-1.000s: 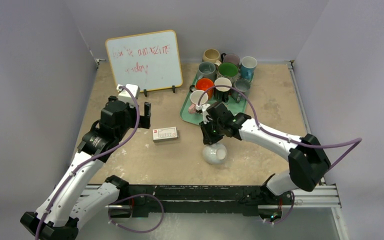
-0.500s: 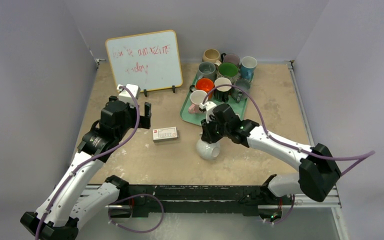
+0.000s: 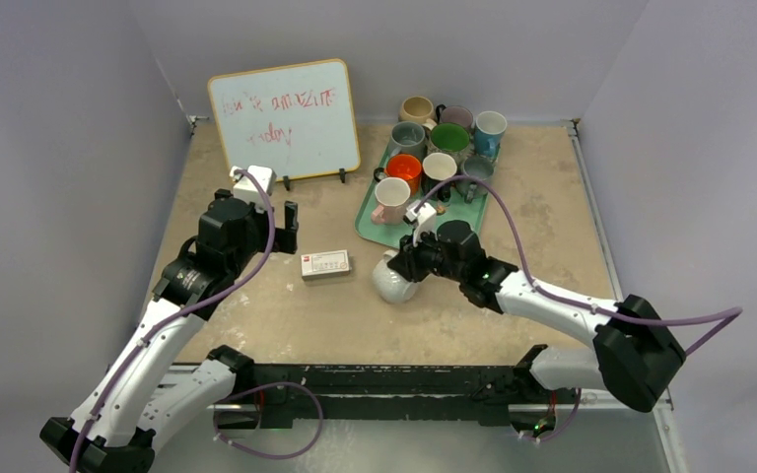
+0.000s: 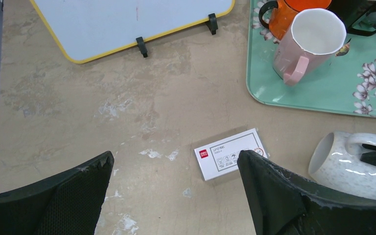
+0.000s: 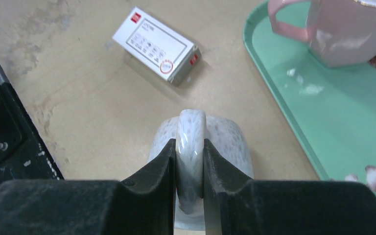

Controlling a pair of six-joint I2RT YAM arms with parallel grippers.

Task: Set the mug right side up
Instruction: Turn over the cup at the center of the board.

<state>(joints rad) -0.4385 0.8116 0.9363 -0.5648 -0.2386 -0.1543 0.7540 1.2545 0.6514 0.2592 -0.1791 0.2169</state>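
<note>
The mug (image 3: pixel 394 281) is white with grey speckles and is held tilted on its side, mouth facing left, above the tan table. My right gripper (image 3: pixel 413 264) is shut on the mug's handle (image 5: pixel 191 142), one finger (image 5: pixel 162 164) on each side of it. In the left wrist view the mug (image 4: pixel 347 164) shows at the right edge with its open mouth to the left. My left gripper (image 4: pixel 176 171) hangs open above the table left of the mug, holding nothing.
A small white box (image 3: pixel 325 263) lies left of the mug. A green tray (image 3: pixel 370 229) with several upright mugs, among them a pink mug (image 3: pixel 391 199), stands behind. A whiteboard (image 3: pixel 284 118) leans at the back left.
My right gripper has carried the mug up and to the left, turning it from base facing the camera towards lying on its side. The left arm has not moved.
</note>
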